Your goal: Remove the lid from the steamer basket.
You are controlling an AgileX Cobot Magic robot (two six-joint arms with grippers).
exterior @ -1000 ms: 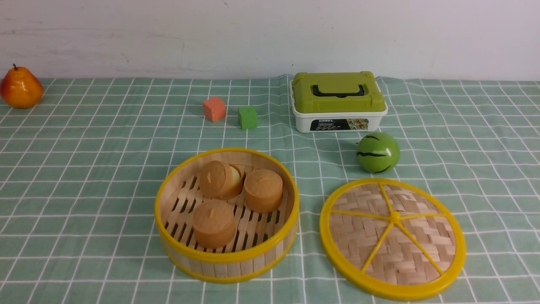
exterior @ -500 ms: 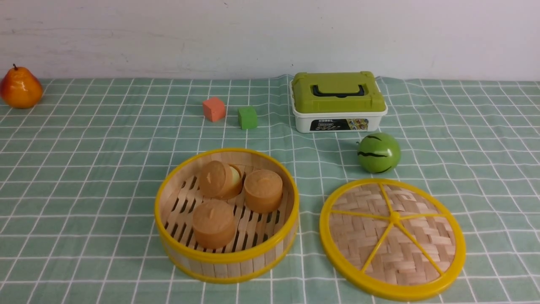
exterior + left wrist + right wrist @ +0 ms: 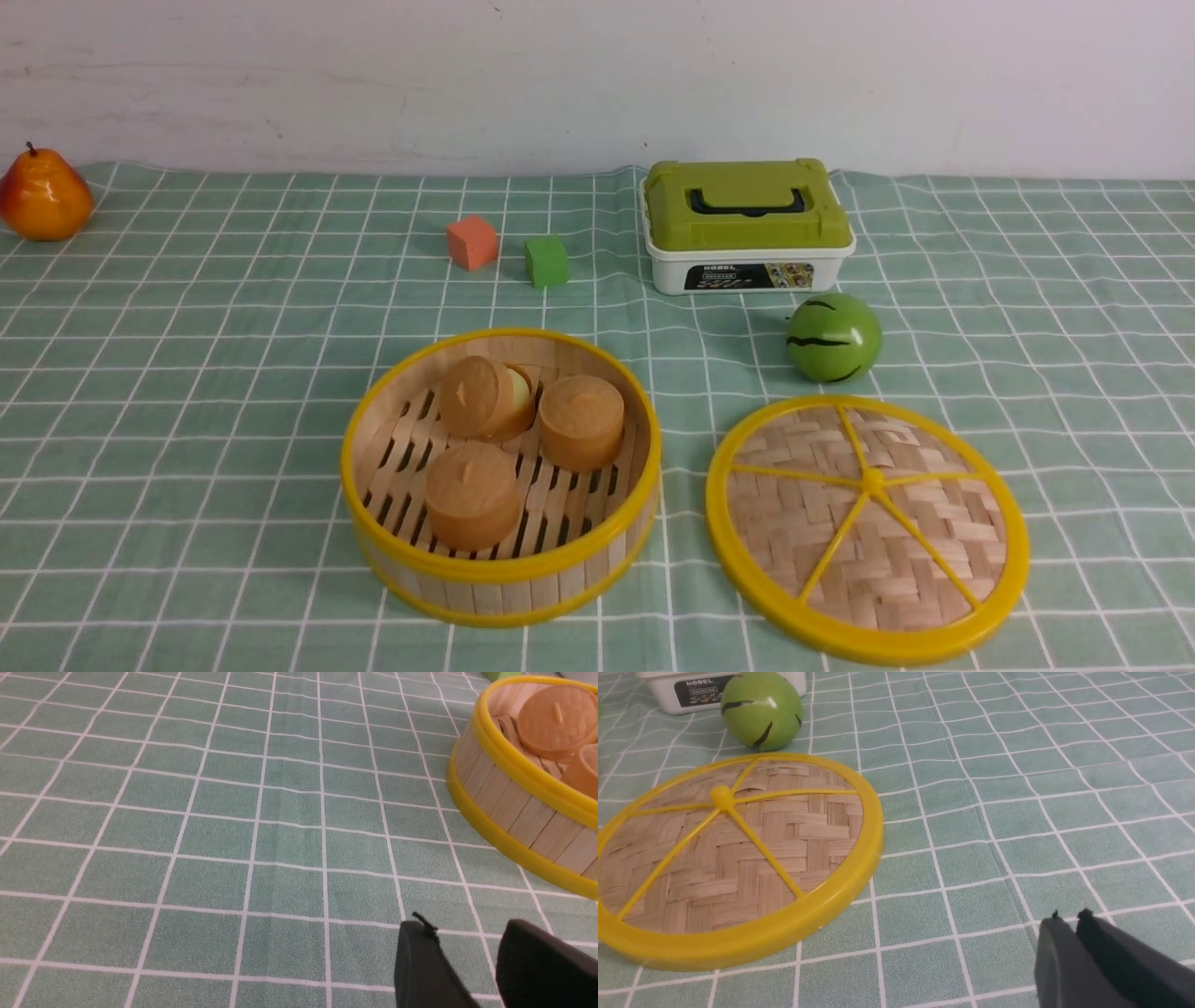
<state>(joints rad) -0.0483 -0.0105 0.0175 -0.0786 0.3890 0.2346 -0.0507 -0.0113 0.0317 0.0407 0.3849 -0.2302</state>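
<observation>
The lid [image 3: 868,527] is a flat woven bamboo disc with a yellow rim and spokes. It lies flat on the checked cloth to the right of the steamer basket [image 3: 501,569], apart from it. The basket is uncovered and holds three tan round buns [image 3: 472,493]. Neither gripper shows in the front view. In the left wrist view my left gripper [image 3: 465,933] is open and empty over bare cloth, with the basket [image 3: 509,807] a little way off. In the right wrist view my right gripper [image 3: 1070,915] is shut and empty over bare cloth beside the lid [image 3: 738,858].
A green striped ball [image 3: 834,337] sits just behind the lid. A white box with a green lid [image 3: 748,227] stands behind the ball. An orange cube [image 3: 471,242] and a green cube [image 3: 546,260] lie behind the basket. A pear [image 3: 44,194] is far left.
The whole front view has shifted a hair to the left. Nothing on the table has moved relative to the rest.
</observation>
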